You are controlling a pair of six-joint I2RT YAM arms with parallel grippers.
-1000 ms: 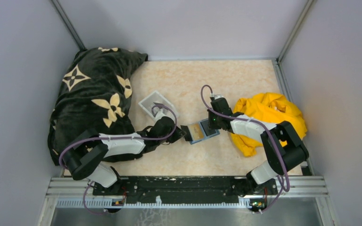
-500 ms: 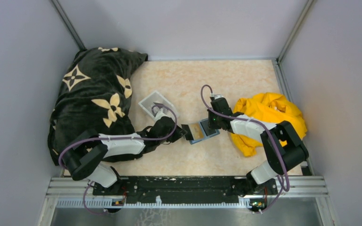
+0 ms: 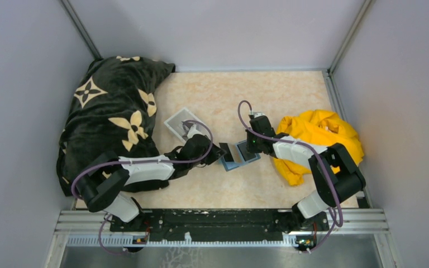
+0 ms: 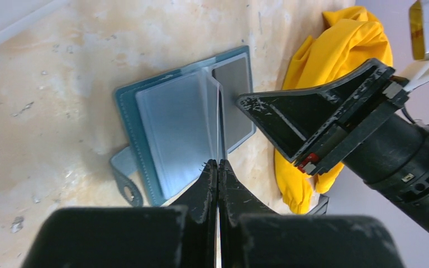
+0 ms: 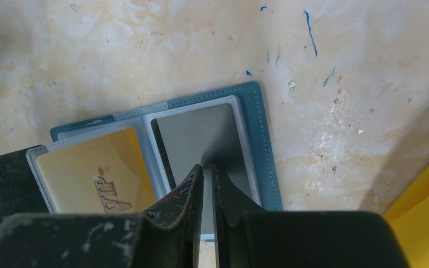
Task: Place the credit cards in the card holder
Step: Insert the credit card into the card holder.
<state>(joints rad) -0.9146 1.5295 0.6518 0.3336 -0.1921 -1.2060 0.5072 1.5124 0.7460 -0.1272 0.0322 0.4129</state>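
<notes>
Pinching a clear leaf (image 4: 219, 123) of the card holder (image 3: 239, 154) upright mid-bench (image 3: 268, 95), the left gripper (image 4: 218, 164) should keep turning it over to the right while the right gripper (image 5: 204, 170), pressing shut on a grey card (image 5: 201, 134) already in its pocket, holds the holder down.

Right wrist view, lower left of the frame: lettering reading "VIP" is showing on the yellow card (image 5: 92, 173), which is lying in the card holder (image 5: 261, 145). Its lower edge is being cut off.
</notes>
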